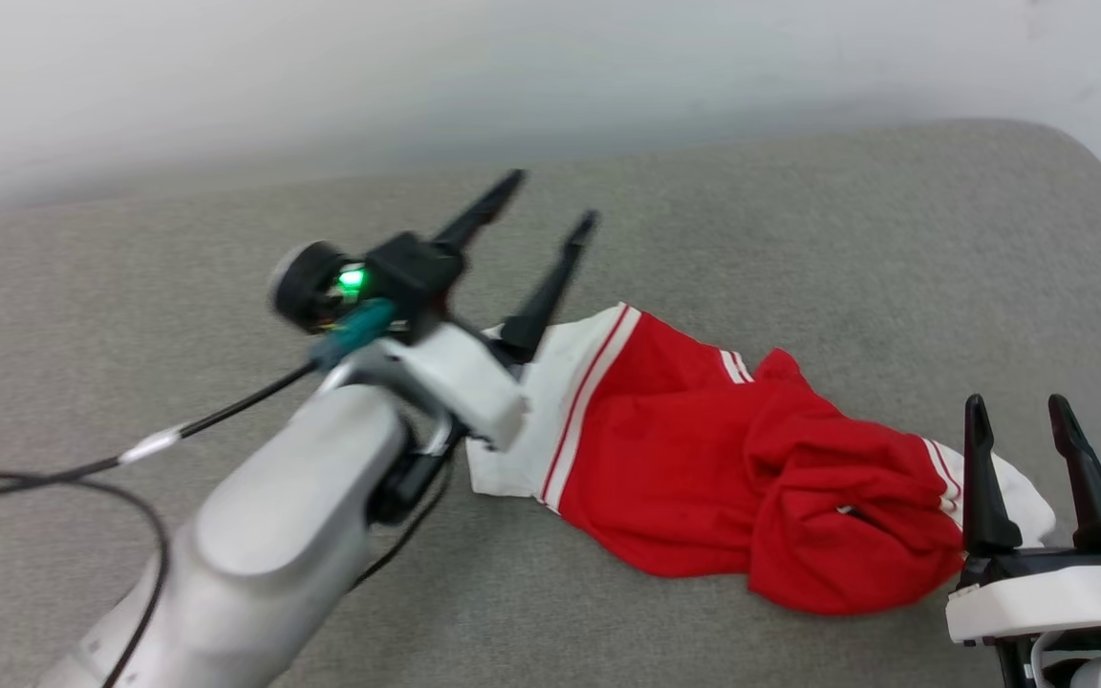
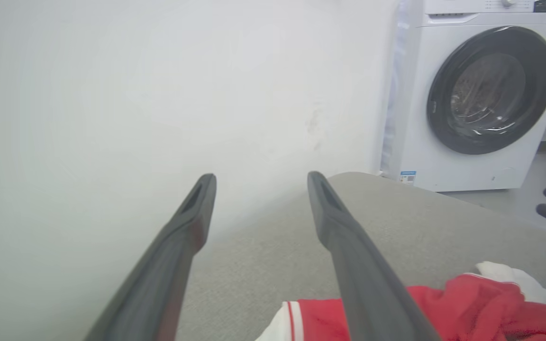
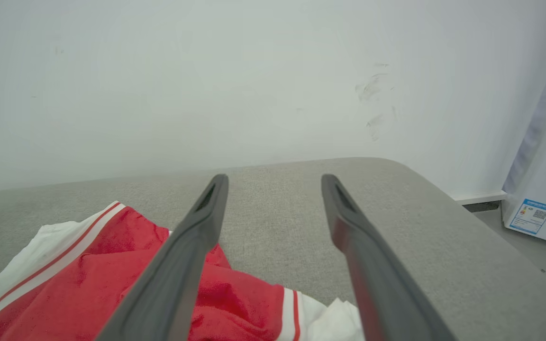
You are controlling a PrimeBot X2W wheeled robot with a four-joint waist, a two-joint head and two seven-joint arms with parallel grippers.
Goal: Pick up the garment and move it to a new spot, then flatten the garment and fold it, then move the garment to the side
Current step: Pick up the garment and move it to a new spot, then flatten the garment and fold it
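The garment is a red jersey with white, stripe-trimmed sleeves, lying crumpled in a long heap on the grey cushion. My left gripper hovers open above its left white sleeve, fingers pointing toward the wall, nothing between them. In the left wrist view the garment lies under the right finger of the open left gripper. My right gripper stands open at the garment's right end, empty. The right wrist view shows the right gripper open over the garment.
A white wall runs behind the cushion. A white washing machine with a dark round door stands on the floor beyond the cushion's rounded right end. A black cable trails from my left arm across the cushion.
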